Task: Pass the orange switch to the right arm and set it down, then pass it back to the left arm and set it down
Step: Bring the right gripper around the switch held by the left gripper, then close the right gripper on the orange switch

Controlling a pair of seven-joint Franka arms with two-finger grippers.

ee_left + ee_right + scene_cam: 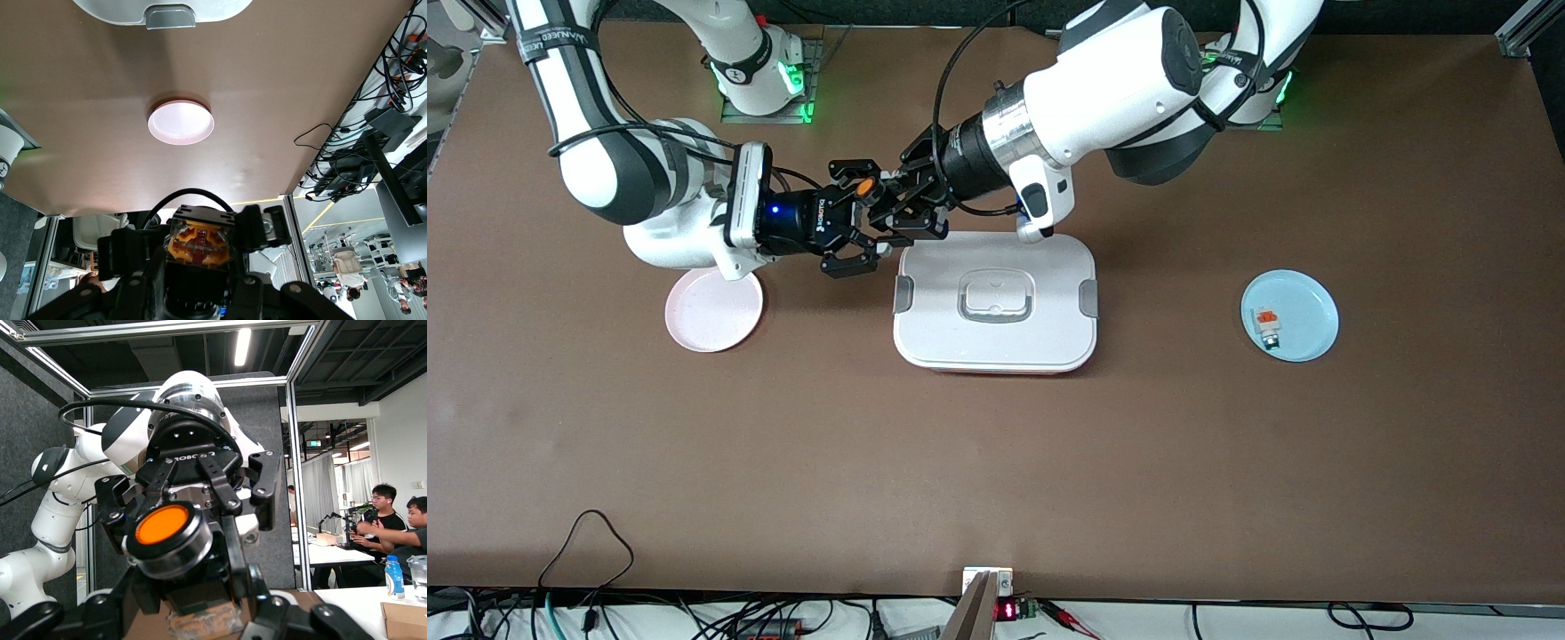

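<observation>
The orange switch (865, 188) hangs in the air with its round orange cap up, and my left gripper (879, 197) is shut on its black body. The left arm reaches in from its base past the corner of the white box (996, 302). My right gripper (863, 213) faces the left one, open, with a finger on either side of the switch. The right wrist view shows the orange cap (163, 523) close up, above my right gripper (190, 613). In the left wrist view the switch's orange underside (200, 241) sits between the fingers. Both grippers hover over bare table beside the box.
A pink plate (713, 311) lies on the table under the left arm's wrist. A blue plate (1309, 302) on the right arm's side holds a small white block with an orange patch (1265, 324). Cables run along the table edge nearest the front camera.
</observation>
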